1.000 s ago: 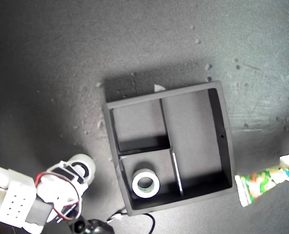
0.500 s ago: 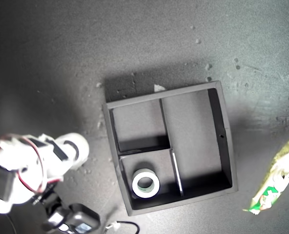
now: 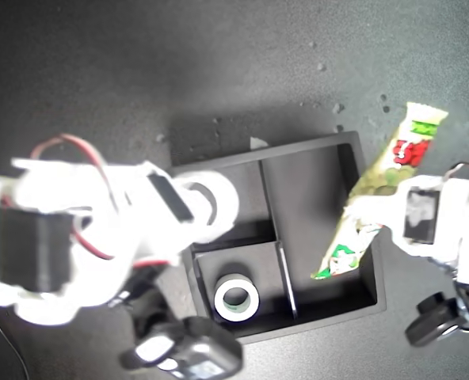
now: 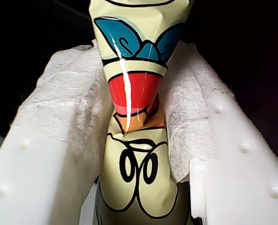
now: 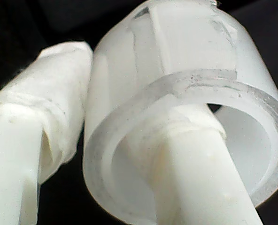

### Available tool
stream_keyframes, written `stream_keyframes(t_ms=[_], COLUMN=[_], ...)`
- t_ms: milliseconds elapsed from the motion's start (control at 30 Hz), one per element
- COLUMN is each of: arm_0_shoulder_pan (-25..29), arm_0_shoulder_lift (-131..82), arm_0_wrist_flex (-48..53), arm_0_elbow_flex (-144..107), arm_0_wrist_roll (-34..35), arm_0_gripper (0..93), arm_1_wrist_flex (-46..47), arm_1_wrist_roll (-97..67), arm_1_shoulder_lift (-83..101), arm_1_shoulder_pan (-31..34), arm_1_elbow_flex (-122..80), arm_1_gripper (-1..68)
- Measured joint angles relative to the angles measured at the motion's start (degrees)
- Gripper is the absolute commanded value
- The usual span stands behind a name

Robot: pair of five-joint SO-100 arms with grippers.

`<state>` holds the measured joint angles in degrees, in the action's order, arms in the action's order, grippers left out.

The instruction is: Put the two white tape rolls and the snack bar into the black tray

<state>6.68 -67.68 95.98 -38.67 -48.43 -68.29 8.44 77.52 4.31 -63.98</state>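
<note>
— Snack bar point(image 3: 377, 198): where is it?

— Clamped between the padded fingers point(image 4: 68, 108) of the first gripper point(image 4: 136, 117), as the first wrist view shows, the wrapper pinched at its middle. In the exterior view the bar hangs slantwise over the black tray's point(image 3: 369, 237) wall on the exterior view's right, its lower end above the long compartment and its upper end, with the red lettering, out past the tray's far corner.

— And the tape rolls?

— One white roll point(image 3: 236, 298) lies flat in the small compartment nearer the exterior view's bottom edge. The other roll point(image 5: 186, 117) is held by the second gripper point(image 5: 129, 154): the second wrist view shows one finger point(image 5: 200, 178) passing through the roll's open centre and the other finger point(image 5: 40, 117) pressed against its outer wall. In the exterior view that held roll point(image 3: 211, 204) sits above the tray's edge on the exterior view's left, beside the other small compartment.

— Is that compartment hidden?

— Partly; the second arm point(image 3: 84, 237) covers its near side, and blur softens the arm.
</note>
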Motion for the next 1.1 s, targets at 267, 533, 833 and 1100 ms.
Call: stream_keyframes(t_ms=[267, 533, 833, 1100], arm_0_shoulder_pan=[0.62, 0.70, 2.37, 3.60], arm_0_shoulder_lift=[14.68, 16.96, 18.54, 10.02], arm_0_wrist_flex=[8.09, 8.17, 8.17, 8.17], arm_0_elbow_flex=[23.03, 23.38, 22.76, 12.30], arm_0_wrist_roll=[-0.53, -1.58, -4.75, -6.50], arm_0_gripper=[0.0, 0.0, 7.9, 0.0], arm_1_wrist_flex=[-4.04, -7.91, -19.51, -25.40], arm_1_wrist_roll=[-0.26, 1.49, 8.17, 16.35], arm_1_shoulder_lift=[-1.85, -1.93, -1.85, -1.85], arm_1_shoulder_pan=[4.13, 5.19, 6.33, 3.34], arm_1_elbow_flex=[1.49, 2.37, 19.60, 27.07], arm_1_gripper=[27.0, 28.6, 28.2, -0.2])
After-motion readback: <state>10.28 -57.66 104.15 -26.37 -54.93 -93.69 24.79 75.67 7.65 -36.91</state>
